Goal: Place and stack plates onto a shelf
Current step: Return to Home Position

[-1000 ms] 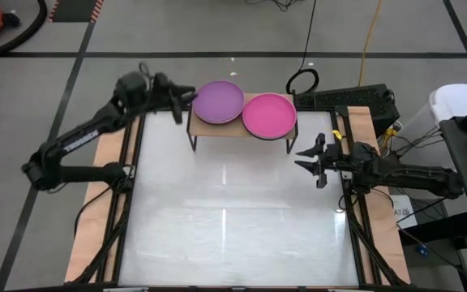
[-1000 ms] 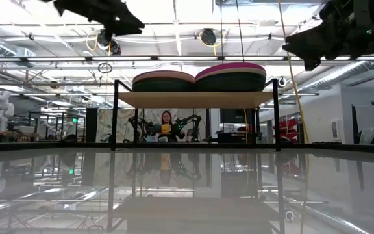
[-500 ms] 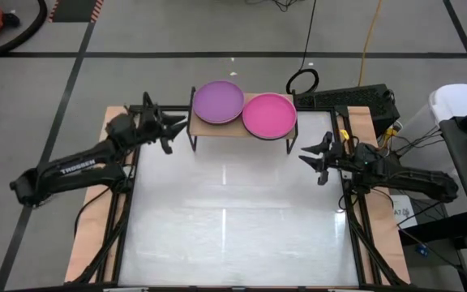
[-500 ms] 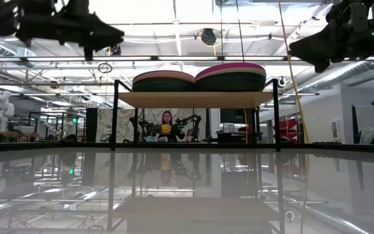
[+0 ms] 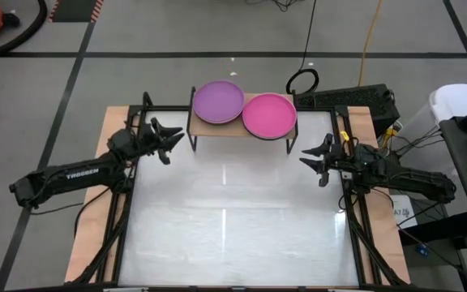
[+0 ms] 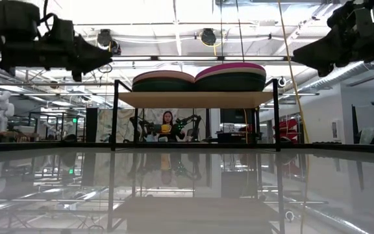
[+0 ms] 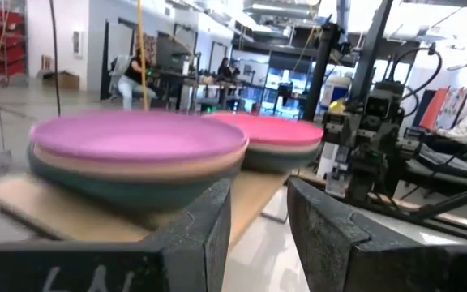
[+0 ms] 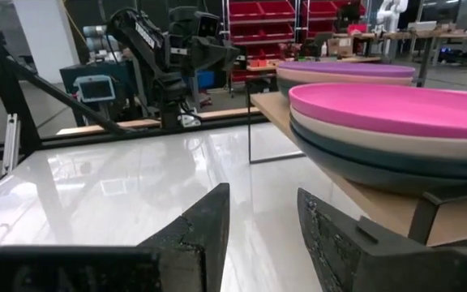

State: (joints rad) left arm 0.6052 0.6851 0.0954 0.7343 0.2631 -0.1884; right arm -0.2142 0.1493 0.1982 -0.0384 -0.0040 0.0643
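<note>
**Plates.** Every plate in view sits on the shelf point(image 6: 193, 99); none lies on the bench point(image 5: 233, 219). The shelf stands at the rear of the bench, long axis running left to right. It carries two stacks side by side, rims close together.

- Left stack: purple plate point(image 7: 136, 134) on top, salmon plate point(image 7: 128, 162) under it, dark teal plate point(image 7: 128, 188) at the base.
- Right stack: magenta plate point(image 8: 396, 109) on top, beige plate point(image 8: 379, 139) under it, dark teal plates point(image 8: 387, 166) below.

**Pincers.**

- Left pincer point(image 5: 171, 144): fingers part open, gripping nothing. It hangs above the bench just beside the shelf's left end, tips aimed at the purple-topped stack.
- Right pincer point(image 5: 310, 158): fingers part open, gripping nothing. It hangs near the shelf's right end, slightly forward of the right leg, tips aimed across the bench, past the front of the shelf.

**Governing relation.** The shelf lies between the two pincers and ahead of the left one's fingertips. Neither pincer touches the shelf or a plate. The left pincer appears the nearer of the two to a shelf leg.

**Assessment.** Stacking looks complete, and only the retreat to rest position appears outstanding. Each arm should draw back along its own line, away from the shelf. A sideways swing toward the shelf, on the left arm especially, could knock a leg and disturb the stacks.
</note>
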